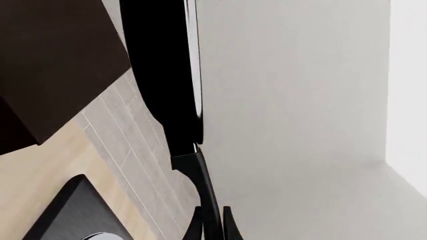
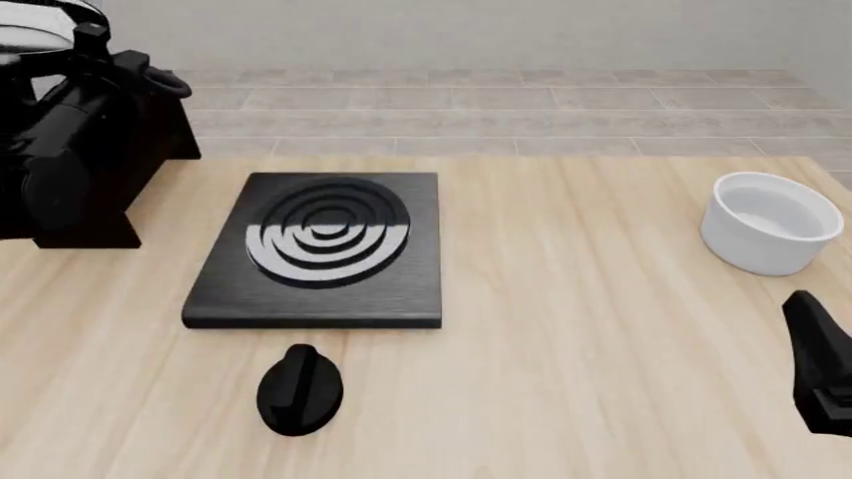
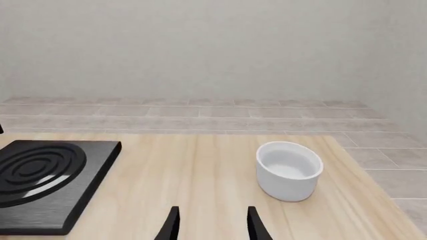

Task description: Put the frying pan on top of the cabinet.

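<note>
The frying pan [image 1: 160, 75] appears edge-on in the left wrist view, black with a thin pale rim. Its long handle [image 1: 203, 180] runs back between my left gripper's fingertips [image 1: 212, 227], which are shut on it. In the front view the frying pan [image 2: 30, 28] is held high at the far left, above the cabinet [image 2: 158, 125], with my left arm hiding most of that dark box. The cabinet [image 1: 53, 60] also shows as a dark brown block beside the pan. My right gripper [image 3: 210, 224] hovers open and holds nothing, low at the table's right side [image 2: 819, 369].
A flat black stove plate [image 2: 319, 249] with concentric rings lies mid-table. A small black knob [image 2: 301, 389] sits in front of it. A white bowl [image 2: 772, 225] stands at the right, ahead of my right gripper. Grey tiled floor lies beyond the table's far edge.
</note>
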Available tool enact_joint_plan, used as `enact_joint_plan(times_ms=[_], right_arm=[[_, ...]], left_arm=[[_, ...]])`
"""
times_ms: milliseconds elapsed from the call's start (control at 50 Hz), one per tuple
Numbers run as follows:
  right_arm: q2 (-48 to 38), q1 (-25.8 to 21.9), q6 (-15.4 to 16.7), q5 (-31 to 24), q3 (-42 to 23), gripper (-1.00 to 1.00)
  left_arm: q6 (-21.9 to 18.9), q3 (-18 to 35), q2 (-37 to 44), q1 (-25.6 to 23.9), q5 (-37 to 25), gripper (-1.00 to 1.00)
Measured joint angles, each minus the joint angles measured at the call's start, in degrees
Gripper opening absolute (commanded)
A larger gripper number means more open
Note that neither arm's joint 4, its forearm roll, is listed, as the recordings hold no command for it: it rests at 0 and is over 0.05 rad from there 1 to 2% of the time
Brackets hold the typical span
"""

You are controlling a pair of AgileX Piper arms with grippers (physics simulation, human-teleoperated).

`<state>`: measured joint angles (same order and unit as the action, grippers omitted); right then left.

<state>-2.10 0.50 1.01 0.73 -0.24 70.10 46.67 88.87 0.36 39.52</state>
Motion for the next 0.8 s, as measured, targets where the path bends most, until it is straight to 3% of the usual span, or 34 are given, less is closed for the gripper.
enact_joint_plan(times_ms=[800], right_arm=[[-0.48, -0.10, 0.60, 0.27, 0.00, 1.00]], left_arm=[[5.23, 4.86, 11.97, 0.21, 6.85, -1.00]])
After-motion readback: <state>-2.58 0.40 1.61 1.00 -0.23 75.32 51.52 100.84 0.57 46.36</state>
